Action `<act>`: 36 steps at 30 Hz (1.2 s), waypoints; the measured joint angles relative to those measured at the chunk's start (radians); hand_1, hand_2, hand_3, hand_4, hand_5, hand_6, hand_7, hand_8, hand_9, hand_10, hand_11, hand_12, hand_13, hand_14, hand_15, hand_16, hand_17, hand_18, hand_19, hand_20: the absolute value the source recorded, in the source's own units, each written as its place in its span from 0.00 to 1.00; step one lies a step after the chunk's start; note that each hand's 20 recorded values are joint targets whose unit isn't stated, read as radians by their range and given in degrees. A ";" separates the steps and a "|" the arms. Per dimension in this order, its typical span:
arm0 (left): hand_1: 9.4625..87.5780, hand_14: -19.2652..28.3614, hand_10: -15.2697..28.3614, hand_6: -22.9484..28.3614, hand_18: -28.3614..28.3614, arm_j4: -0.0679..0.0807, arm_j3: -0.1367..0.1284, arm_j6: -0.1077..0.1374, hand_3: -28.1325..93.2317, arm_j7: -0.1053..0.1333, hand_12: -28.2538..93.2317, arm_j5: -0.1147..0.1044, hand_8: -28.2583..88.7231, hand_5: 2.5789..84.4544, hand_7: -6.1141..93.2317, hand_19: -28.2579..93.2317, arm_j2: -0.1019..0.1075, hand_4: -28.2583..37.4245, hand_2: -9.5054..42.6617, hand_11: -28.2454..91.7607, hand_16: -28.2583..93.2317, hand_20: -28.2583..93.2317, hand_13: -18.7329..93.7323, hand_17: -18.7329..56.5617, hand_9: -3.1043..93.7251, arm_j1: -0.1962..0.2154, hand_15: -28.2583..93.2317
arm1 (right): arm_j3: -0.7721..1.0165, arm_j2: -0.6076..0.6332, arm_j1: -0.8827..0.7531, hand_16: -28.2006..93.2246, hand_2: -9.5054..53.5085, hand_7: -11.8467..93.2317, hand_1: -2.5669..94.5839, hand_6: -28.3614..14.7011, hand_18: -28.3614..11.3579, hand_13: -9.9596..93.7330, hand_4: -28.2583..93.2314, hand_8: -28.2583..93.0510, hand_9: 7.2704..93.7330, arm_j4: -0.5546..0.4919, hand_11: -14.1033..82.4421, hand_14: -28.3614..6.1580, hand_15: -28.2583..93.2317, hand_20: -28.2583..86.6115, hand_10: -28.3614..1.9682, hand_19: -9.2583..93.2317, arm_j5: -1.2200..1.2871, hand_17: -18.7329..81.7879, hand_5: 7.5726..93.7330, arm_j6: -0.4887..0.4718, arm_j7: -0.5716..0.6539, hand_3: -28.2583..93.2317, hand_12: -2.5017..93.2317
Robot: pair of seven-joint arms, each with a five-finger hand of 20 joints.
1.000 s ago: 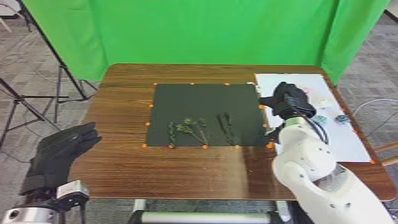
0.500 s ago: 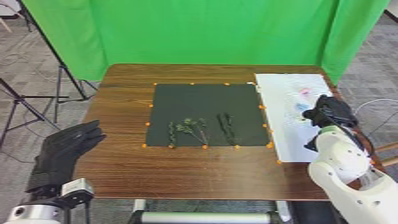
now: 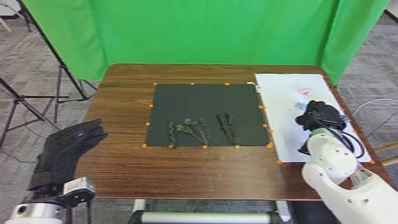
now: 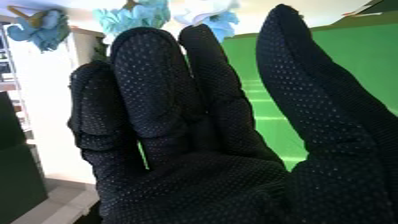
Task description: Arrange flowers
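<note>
Right robot hand (image 3: 322,116) inward — black mesh

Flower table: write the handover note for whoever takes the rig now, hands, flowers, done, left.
Left robot hand: nearly closed, at the table's left edge, empty.
Right robot hand: open, over the white sheet, holding nothing.
Flowers: pink flower and blue flowers on the white sheet.
Done: green stems lie along the near part of the dark mat.
Left: no blossoms on the mat yet; probably pick one and set it by the stems.
</note>
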 measured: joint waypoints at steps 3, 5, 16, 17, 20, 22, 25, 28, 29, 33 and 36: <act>0.24 0.99 0.85 0.74 0.88 0.003 0.006 0.000 0.92 0.010 0.31 -0.004 0.17 0.58 0.21 0.70 0.004 0.26 0.31 0.53 0.14 0.35 0.41 0.12 0.46 -0.002 0.71 | -0.013 -0.009 0.016 0.38 0.06 0.31 0.38 0.43 0.20 0.72 0.04 0.15 0.54 0.015 0.33 0.43 0.81 0.37 0.34 1.00 0.001 0.63 0.55 -0.013 0.000 0.92 0.19; 0.24 0.99 0.85 0.74 0.88 0.005 0.009 0.000 0.92 0.011 0.31 -0.004 0.17 0.58 0.21 0.70 0.007 0.26 0.31 0.53 0.14 0.35 0.41 0.12 0.46 -0.004 0.71 | -0.020 -0.016 0.027 0.38 0.06 0.30 0.38 0.42 0.20 0.72 0.03 0.15 0.54 0.028 0.33 0.43 0.81 0.37 0.34 1.00 0.003 0.63 0.55 -0.027 0.001 0.92 0.19; 0.24 0.99 0.85 0.74 0.88 0.007 0.010 -0.006 0.92 0.007 0.31 -0.001 0.17 0.58 0.21 0.70 0.004 0.26 0.30 0.53 0.14 0.35 0.41 0.12 0.46 -0.015 0.71 | -0.006 -0.041 0.030 0.38 0.05 0.30 0.39 0.43 0.20 0.72 0.03 0.15 0.56 0.042 0.34 0.44 0.81 0.37 0.35 1.00 0.016 0.62 0.56 -0.105 0.003 0.92 0.19; 0.25 0.99 0.85 0.74 0.88 0.007 0.010 -0.007 0.92 0.006 0.31 0.000 0.17 0.58 0.21 0.70 0.002 0.26 0.30 0.53 0.14 0.35 0.41 0.12 0.46 -0.015 0.71 | -0.005 -0.042 0.030 0.38 0.05 0.30 0.39 0.44 0.20 0.72 0.03 0.15 0.56 0.042 0.34 0.44 0.81 0.37 0.35 1.00 0.016 0.62 0.56 -0.106 0.004 0.92 0.19; 0.24 0.99 0.85 0.74 0.88 0.007 0.011 -0.010 0.92 0.003 0.31 0.000 0.17 0.58 0.21 0.70 -0.003 0.25 0.30 0.53 0.14 0.35 0.41 0.12 0.46 -0.017 0.71 | -0.004 -0.043 0.031 0.38 0.06 0.31 0.39 0.45 0.20 0.72 0.03 0.15 0.57 0.043 0.34 0.45 0.82 0.37 0.37 1.00 0.017 0.62 0.57 -0.108 0.005 0.92 0.19; 0.24 1.00 0.85 0.74 0.88 0.008 0.012 -0.010 0.92 0.002 0.31 0.000 0.17 0.58 0.21 0.70 -0.003 0.26 0.30 0.53 0.14 0.35 0.41 0.12 0.46 -0.020 0.71 | -0.004 -0.043 0.032 0.38 0.07 0.32 0.40 0.48 0.21 0.73 0.03 0.15 0.59 0.044 0.35 0.46 0.81 0.37 0.40 1.00 0.017 0.62 0.58 -0.108 0.005 0.91 0.19; 0.24 1.00 0.85 0.74 0.88 0.009 0.013 -0.012 0.92 -0.001 0.31 0.001 0.17 0.58 0.21 0.70 -0.003 0.25 0.30 0.53 0.14 0.35 0.41 0.12 0.46 -0.024 0.71 | -0.006 -0.043 0.034 0.38 0.07 0.35 0.43 0.53 0.22 0.75 0.01 0.13 0.64 0.046 0.36 0.50 0.81 0.39 0.44 1.00 0.011 0.63 0.62 -0.104 0.005 0.91 0.19; 0.24 0.99 0.85 0.74 0.88 0.009 0.013 -0.017 0.92 -0.011 0.31 0.006 0.17 0.58 0.21 0.70 -0.005 0.25 0.30 0.53 0.14 0.35 0.41 0.13 0.46 -0.029 0.71 | -0.013 -0.043 0.040 0.39 0.06 0.38 0.50 0.57 0.24 0.78 0.00 0.23 0.71 0.054 0.38 0.56 0.80 0.40 0.52 1.00 -0.003 0.64 0.67 -0.097 0.008 0.85 0.20; 0.24 1.00 0.85 0.74 0.88 0.009 0.013 -0.020 0.92 -0.016 0.31 0.010 0.17 0.58 0.21 0.70 -0.008 0.25 0.30 0.53 0.14 0.35 0.41 0.12 0.46 -0.032 0.71 | -0.016 -0.043 0.043 0.39 0.07 0.39 0.52 0.58 0.25 0.78 0.00 0.23 0.74 0.056 0.37 0.57 0.79 0.41 0.55 1.00 -0.009 0.64 0.69 -0.095 0.010 0.84 0.21; 0.24 1.00 0.85 0.74 0.88 0.010 0.011 -0.034 0.92 -0.035 0.31 0.026 0.17 0.58 0.21 0.70 -0.027 0.25 0.30 0.53 0.14 0.35 0.41 0.12 0.46 -0.042 0.71 | -0.030 -0.043 0.054 0.41 0.10 0.41 0.56 0.65 0.26 0.82 0.00 0.24 0.85 0.070 0.34 0.62 0.78 0.43 0.63 1.00 -0.034 0.67 0.77 -0.075 0.018 0.82 0.28; 0.24 0.99 0.85 0.74 0.88 0.010 0.011 -0.036 0.92 -0.038 0.31 0.029 0.17 0.58 0.21 0.70 -0.035 0.26 0.31 0.53 0.14 0.35 0.41 0.12 0.46 -0.044 0.71 | -0.044 -0.041 0.056 0.41 0.09 0.41 0.57 0.65 0.27 0.83 0.00 0.26 0.88 0.081 0.33 0.65 0.78 0.45 0.62 1.00 -0.054 0.67 0.79 -0.047 0.020 0.83 0.30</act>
